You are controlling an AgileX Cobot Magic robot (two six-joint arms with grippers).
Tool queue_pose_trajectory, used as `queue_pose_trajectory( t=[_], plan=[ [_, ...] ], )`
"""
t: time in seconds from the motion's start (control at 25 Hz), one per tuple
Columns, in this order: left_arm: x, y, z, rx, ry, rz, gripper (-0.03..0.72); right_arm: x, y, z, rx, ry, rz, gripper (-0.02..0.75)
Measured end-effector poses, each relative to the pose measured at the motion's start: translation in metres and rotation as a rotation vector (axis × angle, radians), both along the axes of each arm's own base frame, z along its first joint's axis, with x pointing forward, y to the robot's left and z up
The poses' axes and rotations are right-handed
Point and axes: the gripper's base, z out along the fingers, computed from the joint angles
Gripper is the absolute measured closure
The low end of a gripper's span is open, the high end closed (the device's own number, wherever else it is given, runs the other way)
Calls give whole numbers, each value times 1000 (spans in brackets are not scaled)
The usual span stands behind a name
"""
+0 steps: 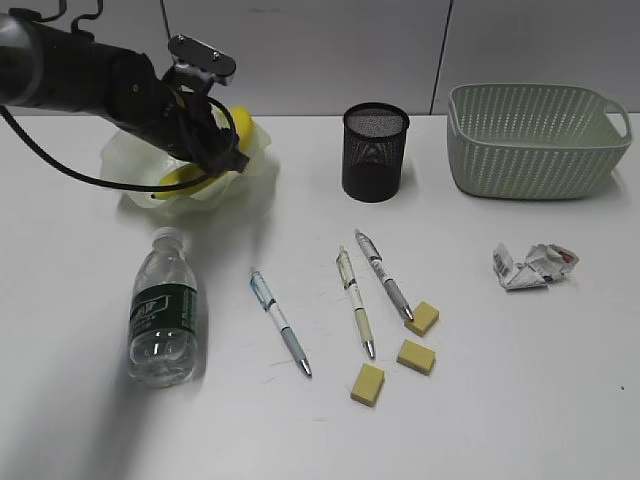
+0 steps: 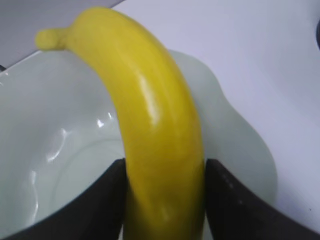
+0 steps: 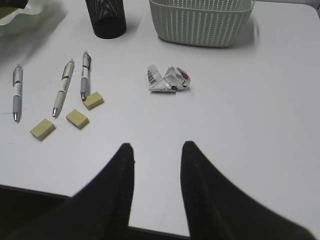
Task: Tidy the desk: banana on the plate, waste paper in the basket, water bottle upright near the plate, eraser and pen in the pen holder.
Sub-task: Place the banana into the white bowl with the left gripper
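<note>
The yellow banana [image 2: 150, 110] lies across the pale green ruffled plate [image 2: 50, 130], and my left gripper [image 2: 165, 165] is opening around it, one black finger on each side. In the exterior view this gripper [image 1: 215, 165] is down in the plate [image 1: 125, 165] at the back left. The water bottle [image 1: 163, 310] lies on its side in front of the plate. Three pens [image 1: 355, 303] and three yellow erasers [image 1: 416, 356] lie mid-desk. The waste paper [image 3: 168, 79] sits ahead of my open, empty right gripper [image 3: 157, 147].
The black mesh pen holder [image 1: 374, 152] stands at the back centre. The sage-green basket [image 1: 535, 140] is at the back right, behind the waste paper [image 1: 533, 266]. The desk's front edge runs just under the right gripper.
</note>
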Motion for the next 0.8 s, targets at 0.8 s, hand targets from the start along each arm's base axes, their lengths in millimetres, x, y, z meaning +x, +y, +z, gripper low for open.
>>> queue_pose_trajectory(
  t=[0.8],
  plan=[
    [-119,63,175,-167,-58,112,279,0,0,0,0,0,0,471]
  ],
)
